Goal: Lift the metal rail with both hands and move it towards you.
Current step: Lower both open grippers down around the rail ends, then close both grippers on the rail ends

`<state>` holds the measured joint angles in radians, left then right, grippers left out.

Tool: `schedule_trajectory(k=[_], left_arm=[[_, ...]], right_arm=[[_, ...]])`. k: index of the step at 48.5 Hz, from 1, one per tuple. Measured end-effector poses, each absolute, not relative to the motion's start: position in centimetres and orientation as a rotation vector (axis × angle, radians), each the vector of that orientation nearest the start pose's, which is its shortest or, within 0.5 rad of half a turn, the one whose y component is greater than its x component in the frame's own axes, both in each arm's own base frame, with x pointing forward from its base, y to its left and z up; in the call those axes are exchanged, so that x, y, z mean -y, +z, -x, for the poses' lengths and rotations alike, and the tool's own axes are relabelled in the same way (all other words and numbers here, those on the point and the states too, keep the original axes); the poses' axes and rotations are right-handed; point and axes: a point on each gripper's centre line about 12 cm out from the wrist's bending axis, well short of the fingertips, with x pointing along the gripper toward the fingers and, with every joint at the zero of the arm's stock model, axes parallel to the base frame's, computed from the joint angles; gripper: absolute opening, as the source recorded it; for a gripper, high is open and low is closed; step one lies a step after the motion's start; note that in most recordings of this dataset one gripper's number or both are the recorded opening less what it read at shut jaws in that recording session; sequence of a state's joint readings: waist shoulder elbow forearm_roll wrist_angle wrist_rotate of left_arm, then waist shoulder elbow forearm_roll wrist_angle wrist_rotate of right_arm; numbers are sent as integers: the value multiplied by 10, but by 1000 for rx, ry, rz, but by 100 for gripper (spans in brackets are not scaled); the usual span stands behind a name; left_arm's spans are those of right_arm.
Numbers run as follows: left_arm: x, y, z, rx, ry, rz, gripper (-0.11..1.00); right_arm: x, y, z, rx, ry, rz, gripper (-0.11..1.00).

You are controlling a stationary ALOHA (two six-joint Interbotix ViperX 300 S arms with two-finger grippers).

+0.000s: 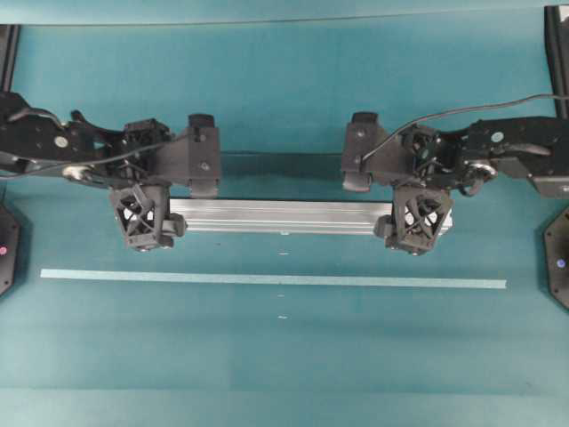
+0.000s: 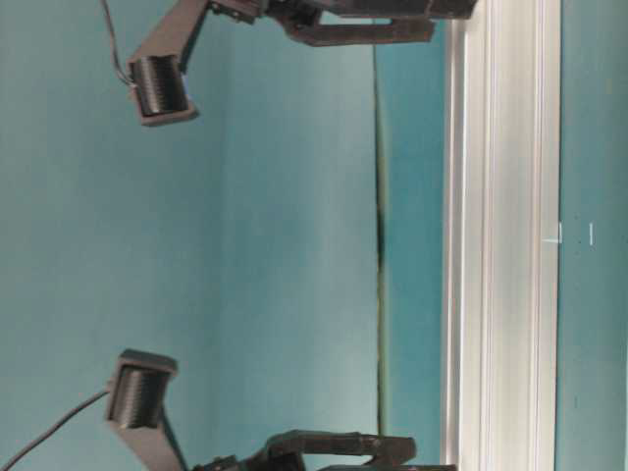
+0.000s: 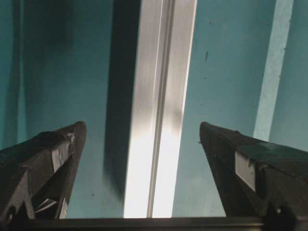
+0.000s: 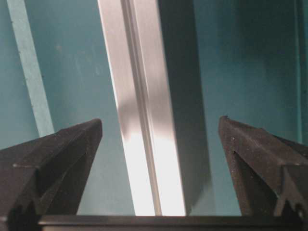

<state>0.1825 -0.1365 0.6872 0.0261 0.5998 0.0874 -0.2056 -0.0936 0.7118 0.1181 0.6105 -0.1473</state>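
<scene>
Rail: the metal rail point(image 1: 284, 216) lies flat on the teal table point(image 1: 293, 356), running crosswise, with one of our grippers above each end.
Left gripper point(image 3: 139, 144): fingers spread wide, straddling the rail, gripping nothing.
Right gripper point(image 4: 161, 139): fingers also wide, rail between them, not clamped.
Step in hand: we judge we should settle both grippers squarely over the rail, close them together, then lift level.
Care: uneven closing or lifting could tilt or twist the rail.
Around: a pale tape strip point(image 1: 271, 279) lies nearer us, flat; nothing seems to block the path.
</scene>
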Motion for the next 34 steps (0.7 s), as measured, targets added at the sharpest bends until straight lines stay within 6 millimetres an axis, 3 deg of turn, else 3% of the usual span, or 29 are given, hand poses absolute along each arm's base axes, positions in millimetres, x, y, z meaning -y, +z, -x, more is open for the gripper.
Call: schedule_trajectory(k=[15,34], left_arm=[[-61,159,-318,-1151,114,2,97],[-63,126,-321,-1158,114,6,97]], right_arm=[[53,128,-304,-1248,-83,-120,100],[55,104,-305,-1276,-92,-126,100]])
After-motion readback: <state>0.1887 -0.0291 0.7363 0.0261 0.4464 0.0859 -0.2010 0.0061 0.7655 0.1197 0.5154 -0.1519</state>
